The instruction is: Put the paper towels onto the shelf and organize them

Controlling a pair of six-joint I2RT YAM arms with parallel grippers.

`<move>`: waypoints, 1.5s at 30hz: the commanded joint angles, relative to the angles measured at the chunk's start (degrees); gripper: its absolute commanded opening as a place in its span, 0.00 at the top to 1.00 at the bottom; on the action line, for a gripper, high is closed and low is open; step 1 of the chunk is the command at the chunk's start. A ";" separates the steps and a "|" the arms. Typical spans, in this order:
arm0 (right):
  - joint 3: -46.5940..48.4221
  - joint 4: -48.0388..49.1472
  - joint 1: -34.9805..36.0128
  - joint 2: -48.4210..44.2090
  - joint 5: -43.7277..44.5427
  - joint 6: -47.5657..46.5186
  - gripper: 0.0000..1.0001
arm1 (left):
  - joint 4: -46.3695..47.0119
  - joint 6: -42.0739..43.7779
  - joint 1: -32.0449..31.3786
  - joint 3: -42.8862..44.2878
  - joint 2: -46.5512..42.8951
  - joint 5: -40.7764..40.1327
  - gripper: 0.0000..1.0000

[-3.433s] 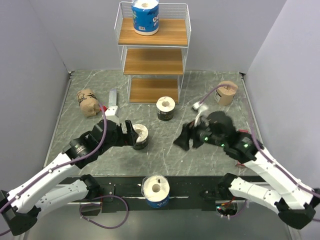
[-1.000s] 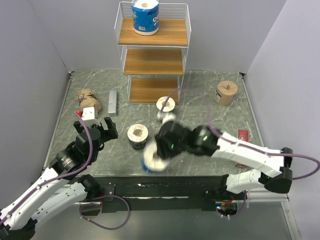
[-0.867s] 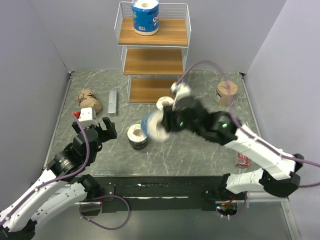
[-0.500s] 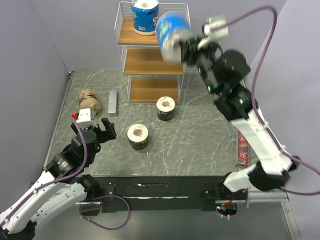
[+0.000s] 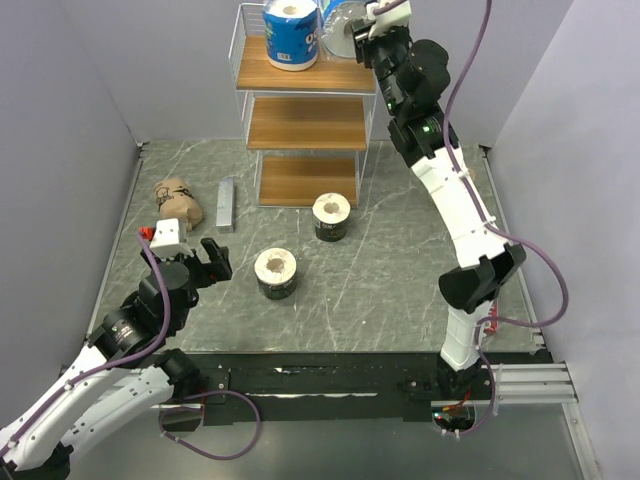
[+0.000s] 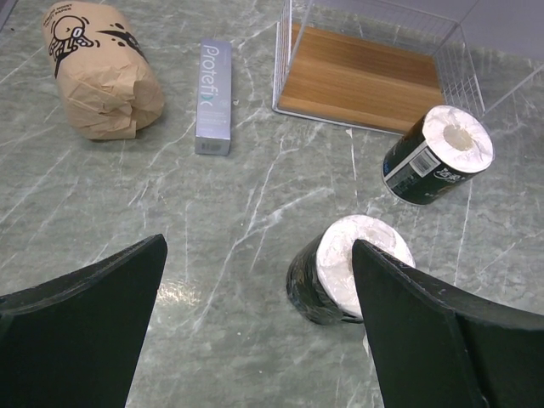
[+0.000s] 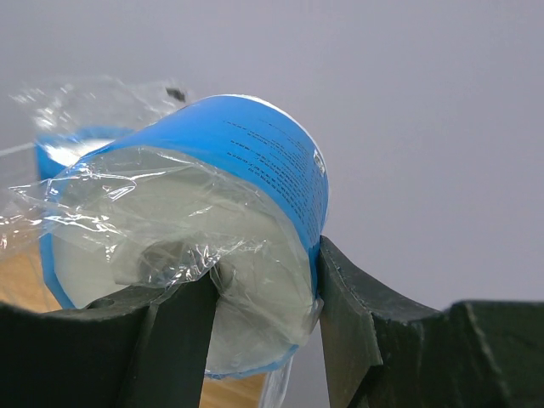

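The right gripper (image 7: pixel 265 316) is clamped on a tilted blue-and-white roll (image 5: pixel 338 22) at the top tier of the shelf (image 5: pixel 305 122) by the far edge, beside another blue roll (image 5: pixel 291 33); the left gripper (image 6: pixel 255 340) hangs with fingers wide apart toward the near left corner, near a black roll (image 5: pixel 276 273).

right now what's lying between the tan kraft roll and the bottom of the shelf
The flat grey Protefix bar lies between the kraft roll and the shelf, touching neither; the left wrist view shows it best.
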 commanded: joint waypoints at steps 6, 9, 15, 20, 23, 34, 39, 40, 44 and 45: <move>6.08 8.74 -2.32 2.12 -2.54 -1.06 0.76 | 0.66 -0.66 0.29 -0.20 -1.11 0.31 0.03; 5.55 7.25 -2.24 2.91 -1.14 -0.46 0.76 | 0.75 -0.75 0.29 -0.20 -1.11 0.14 0.04; 5.46 5.31 -1.97 4.23 -0.78 0.17 0.76 | 0.48 -0.93 0.38 -0.12 -1.20 -0.13 0.04; 8.01 4.61 -1.97 6.60 -2.01 -0.28 0.75 | 0.57 -0.93 0.29 -0.12 -1.37 -0.22 0.03; 7.66 4.87 -1.89 6.87 -2.89 0.34 0.75 | 0.57 -1.02 0.38 -0.12 -1.37 -0.31 0.04; 5.81 4.96 0.92 7.39 -5.18 -0.63 0.75 | 0.92 -0.67 0.29 -0.12 -0.76 -0.39 0.04; 3.89 5.22 1.63 6.52 -5.09 -0.71 0.75 | 1.01 -0.49 0.29 -0.12 -0.58 -0.39 0.03; 3.71 5.14 1.72 6.43 -4.22 -0.89 0.75 | 1.01 -0.40 0.38 -0.12 -0.58 -0.39 0.04; 5.54 1.89 1.72 5.81 0.61 2.25 0.75 | 1.01 -0.49 0.38 -0.29 -0.67 -0.39 0.04; 6.85 0.84 1.63 5.46 1.84 3.66 0.75 | 1.18 -0.32 0.29 -0.29 -0.76 -0.39 0.03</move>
